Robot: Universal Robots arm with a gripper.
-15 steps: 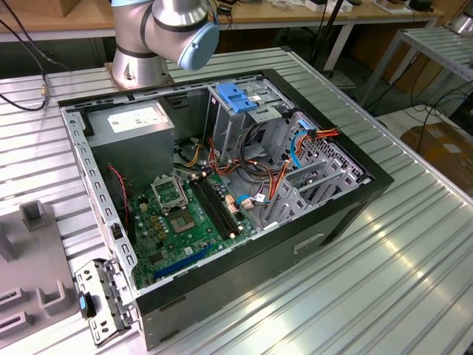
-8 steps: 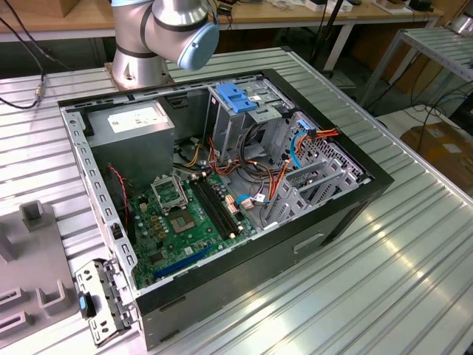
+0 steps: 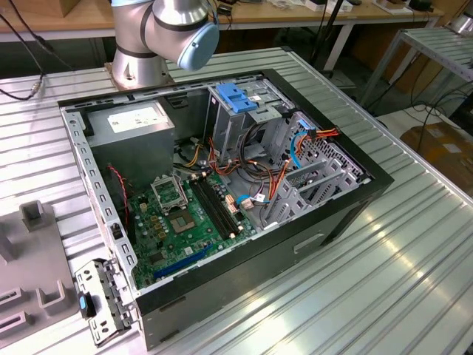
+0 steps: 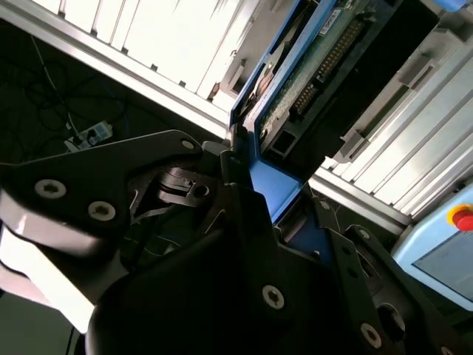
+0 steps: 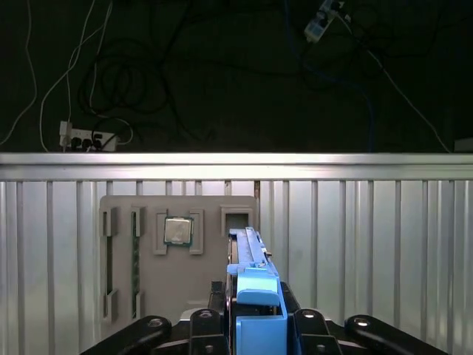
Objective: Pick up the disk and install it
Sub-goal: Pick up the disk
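Here the gripper (image 5: 255,325) is closed on the disk (image 5: 250,255), with jaws pressed to either side of its blue edge. In the first wrist view the disk is held edge-on above the grey fixture plate (image 5: 148,296), beside a seated processor chip (image 5: 177,231). Whether it has fully cleared the plate cannot be told. The second wrist view shows the disk's circuit-board face (image 4: 310,59). The step is judged to be the carry. It calls for a firm, untilted hold and a path that keeps the disk square to the drive cage (image 3: 244,137). In the exterior view the open computer case (image 3: 222,288) lies on the slatted table (image 3: 414,259). Likely obstacles are the blue bracket (image 3: 235,97) atop the cage, the loose cables (image 3: 314,135) beside it and the nearby power-supply box (image 3: 137,126).
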